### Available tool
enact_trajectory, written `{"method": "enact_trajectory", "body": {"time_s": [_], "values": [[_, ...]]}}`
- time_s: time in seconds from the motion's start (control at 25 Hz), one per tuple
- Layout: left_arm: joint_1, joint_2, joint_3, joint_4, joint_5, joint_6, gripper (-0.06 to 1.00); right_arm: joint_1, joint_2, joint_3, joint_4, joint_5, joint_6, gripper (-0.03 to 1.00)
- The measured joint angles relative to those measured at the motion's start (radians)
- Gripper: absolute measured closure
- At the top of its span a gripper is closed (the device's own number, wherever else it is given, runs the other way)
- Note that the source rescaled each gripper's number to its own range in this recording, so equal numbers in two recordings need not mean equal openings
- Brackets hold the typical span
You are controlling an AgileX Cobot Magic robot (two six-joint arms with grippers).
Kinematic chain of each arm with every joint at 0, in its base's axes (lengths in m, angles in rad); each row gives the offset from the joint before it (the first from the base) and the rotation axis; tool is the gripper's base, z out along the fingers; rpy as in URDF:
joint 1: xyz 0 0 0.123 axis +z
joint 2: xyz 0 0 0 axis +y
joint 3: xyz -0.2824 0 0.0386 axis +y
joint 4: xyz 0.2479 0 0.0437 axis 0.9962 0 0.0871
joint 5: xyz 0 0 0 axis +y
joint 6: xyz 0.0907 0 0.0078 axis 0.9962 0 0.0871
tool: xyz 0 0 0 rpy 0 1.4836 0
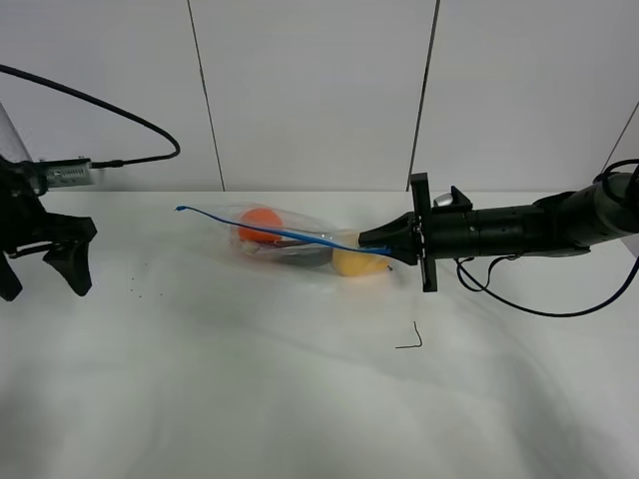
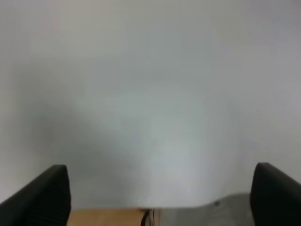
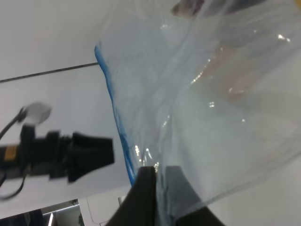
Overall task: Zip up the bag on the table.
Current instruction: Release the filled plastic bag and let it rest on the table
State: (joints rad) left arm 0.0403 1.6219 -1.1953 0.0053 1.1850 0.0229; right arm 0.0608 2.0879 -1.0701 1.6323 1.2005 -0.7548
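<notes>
The clear plastic bag lies on the white table at the middle back. An orange, a dark and a yellow piece of produce show through it. Its blue zipper strip runs across the bag from the raised left end to the right end. My right gripper reaches in from the right and is shut on the bag's right end at the zipper. In the right wrist view its fingertips pinch the film beside the blue strip. My left gripper hangs open at the far left, away from the bag.
A small black bent mark lies on the table in front of the right gripper. A few dark specks sit left of the bag. A black cable loops under the right arm. White wall panels stand behind.
</notes>
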Motion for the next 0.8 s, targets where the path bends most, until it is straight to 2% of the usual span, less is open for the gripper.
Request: {"method": "enact_trajectory", "body": {"time_s": [0.4,0.68,0.8], "values": [[0.000,-0.501,0.340,0.001,-0.008,-0.002,-0.05,0.000,0.000,0.000,0.000,0.000,0.000,0.97],[0.000,-0.864,0.582,0.001,-0.110,0.014,-0.05,0.000,0.000,0.000,-0.001,0.000,0.000,0.97],[0.000,-1.011,0.670,0.001,-0.116,0.018,-0.05,0.000,0.000,0.000,-0.001,0.000,0.000,0.97]]}}
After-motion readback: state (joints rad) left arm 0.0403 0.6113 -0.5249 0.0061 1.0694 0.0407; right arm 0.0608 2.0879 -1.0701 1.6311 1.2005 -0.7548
